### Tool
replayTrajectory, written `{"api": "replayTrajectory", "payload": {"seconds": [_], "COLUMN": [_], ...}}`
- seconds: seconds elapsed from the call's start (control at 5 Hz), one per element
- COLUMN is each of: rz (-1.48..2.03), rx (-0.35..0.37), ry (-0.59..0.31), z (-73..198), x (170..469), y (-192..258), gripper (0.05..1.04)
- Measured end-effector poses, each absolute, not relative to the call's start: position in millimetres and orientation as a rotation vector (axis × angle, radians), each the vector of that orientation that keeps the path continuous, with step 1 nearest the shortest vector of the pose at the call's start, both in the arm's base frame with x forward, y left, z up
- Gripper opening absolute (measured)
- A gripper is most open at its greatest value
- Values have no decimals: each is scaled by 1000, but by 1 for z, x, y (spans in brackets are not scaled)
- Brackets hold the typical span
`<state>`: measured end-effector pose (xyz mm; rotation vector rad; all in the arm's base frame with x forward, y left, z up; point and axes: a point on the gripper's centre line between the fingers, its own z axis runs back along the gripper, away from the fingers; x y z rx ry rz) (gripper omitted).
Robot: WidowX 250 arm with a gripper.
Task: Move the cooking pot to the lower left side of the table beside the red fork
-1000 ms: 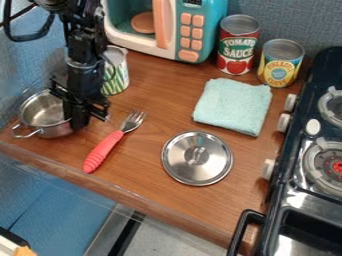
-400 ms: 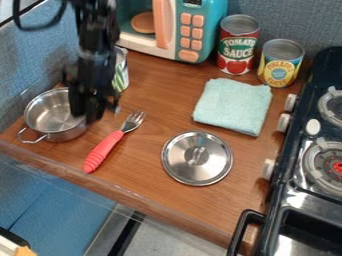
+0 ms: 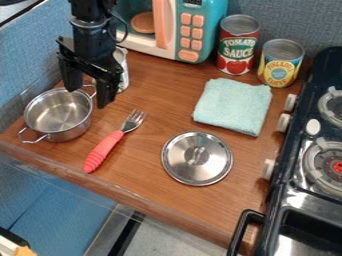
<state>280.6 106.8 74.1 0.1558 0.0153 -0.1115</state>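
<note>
Standing upright near the left front edge of the counter, the cooking pot (image 3: 59,116) is round, thin-walled metal, brushed and shiny inside, with looped wire handles at its near and far sides. The gripper (image 3: 87,98), black and angular, hangs at the pot's far right rim, its jaws spread apart around the far handle and clenching nothing. Just right of the pot lies the red fork (image 3: 116,137), its ribbed handle towards the front edge and its glossy metal tines pointing away. Further right, the round metal lid (image 3: 197,158) lies flat, polished, with a small raised grip. Behind it is a folded pale-green towel (image 3: 233,106), fuzzy and squarish.

Three cylindrical cans stand towards the back: one (image 3: 122,69) partly behind the arm, a red-labelled one (image 3: 238,45) and a yellow-labelled one (image 3: 280,63). Between them sits a boxy teal and white toy microwave (image 3: 194,35) with peach buttons.

The counter (image 3: 143,185) is warm brown, streaked with wood grain, with a transparent strip along its front. A glossy black toy stove (image 3: 292,175) flanks it on the right, and woven-looking blue-grey panelling (image 3: 294,17) rises behind.
</note>
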Motion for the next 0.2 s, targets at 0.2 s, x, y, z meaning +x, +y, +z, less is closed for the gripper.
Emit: {"api": "replayTrajectory", "payload": {"seconds": [0.2], "rz": [-133], "rx": [114], "ry": [4], "z": [70], "x": [281], "y": [96], "gripper": [1007]}}
